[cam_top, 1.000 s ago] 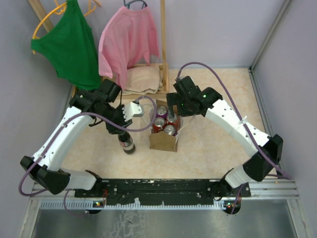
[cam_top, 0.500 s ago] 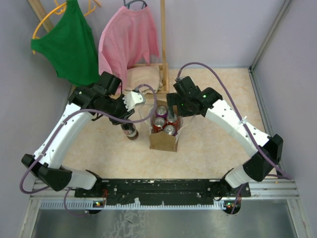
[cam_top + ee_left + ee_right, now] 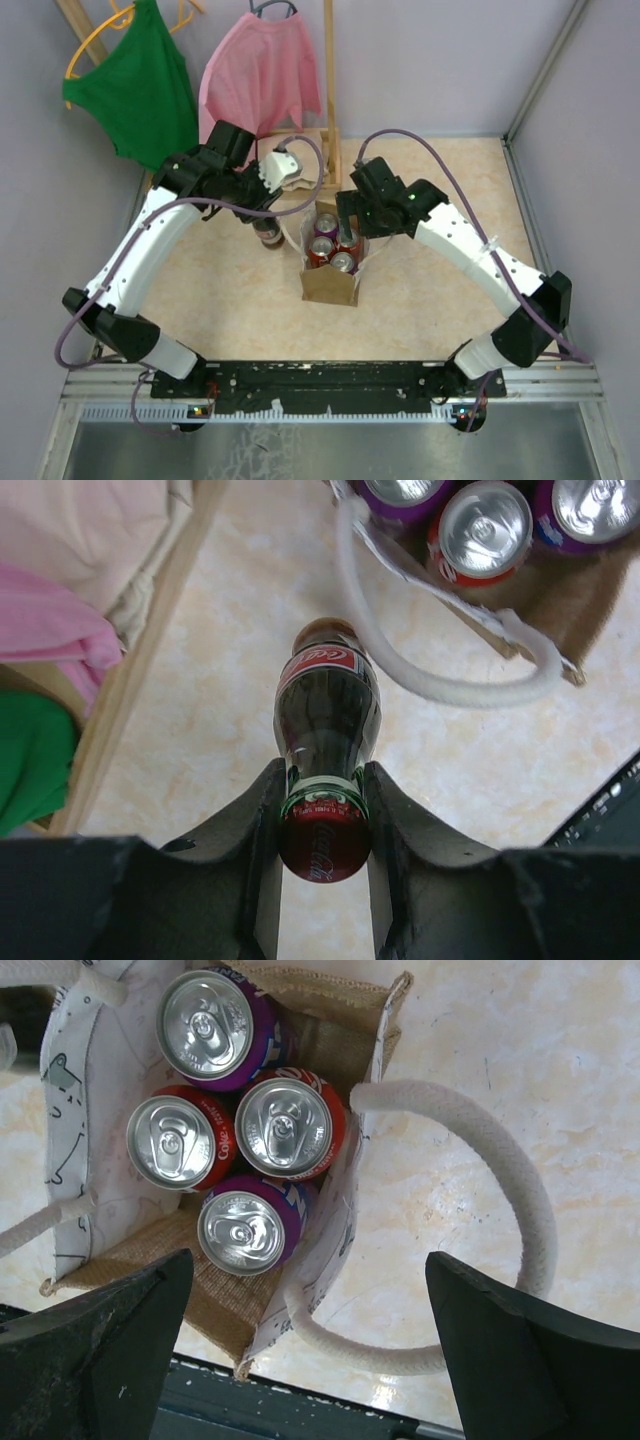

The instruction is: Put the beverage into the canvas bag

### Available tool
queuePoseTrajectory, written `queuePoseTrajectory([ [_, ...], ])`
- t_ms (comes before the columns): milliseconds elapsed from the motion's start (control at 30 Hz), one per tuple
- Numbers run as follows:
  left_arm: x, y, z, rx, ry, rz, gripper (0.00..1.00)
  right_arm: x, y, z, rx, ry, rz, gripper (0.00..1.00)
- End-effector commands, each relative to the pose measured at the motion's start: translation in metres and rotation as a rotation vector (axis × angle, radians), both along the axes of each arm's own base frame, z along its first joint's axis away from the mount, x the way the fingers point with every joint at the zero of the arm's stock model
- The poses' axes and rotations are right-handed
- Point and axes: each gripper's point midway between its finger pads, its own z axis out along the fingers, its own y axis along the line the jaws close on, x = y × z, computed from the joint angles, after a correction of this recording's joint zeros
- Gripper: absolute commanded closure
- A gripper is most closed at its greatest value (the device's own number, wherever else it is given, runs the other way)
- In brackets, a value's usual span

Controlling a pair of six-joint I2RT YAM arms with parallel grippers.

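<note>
- Beverage: 1 glass bottle (image 3: 327,715) w/ dark cola, red label w/ white script, red cap, greenish neck.
- Held by left gripper (image 3: 322,775), clenched on the neck just under the cap.
- The bottle hangs base-down over the tabletop (image 3: 430,290), outside the canvas bag (image 3: 328,285), just beside its left side. Can't tell if the base touches.
- The canvas bag: 1, tan-brown burlap, white printed lining, upright, mouth open.
- 2 white rope handles (image 3: 440,685), one looping btwn bottle & bag.
- In the bag: 4 cans (image 3: 290,1125), upright, packed together; 2 purple, 2 red.
- The right gripper (image 3: 308,1270) is released, jaws wide, above the bag, grasping nothing.
- Behind: 1 green shirt (image 3: 140,90), 1 pink shirt (image 3: 255,85), 1 folded beige cloth (image 3: 90,520).
</note>
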Motion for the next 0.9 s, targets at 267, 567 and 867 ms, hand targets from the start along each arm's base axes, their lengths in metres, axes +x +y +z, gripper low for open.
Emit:
queuePoseTrajectory([
  [267, 0.087, -0.019, 0.084, -0.099, -0.368, 0.106, 1.00, -0.002, 0.000, 0.011, 0.065, -0.040, -0.005, 0.01],
  [567, 0.111, -0.040, 0.132, -0.197, -0.477, 0.085, 1.00, -0.002, 0.000, 0.005, 0.060, -0.031, -0.006, 0.01],
  [867, 0.091, -0.063, 0.167, -0.383, -0.474, 0.015, 1.00, -0.002, -0.004, 0.002, 0.054, -0.027, -0.036, 0.01],
])
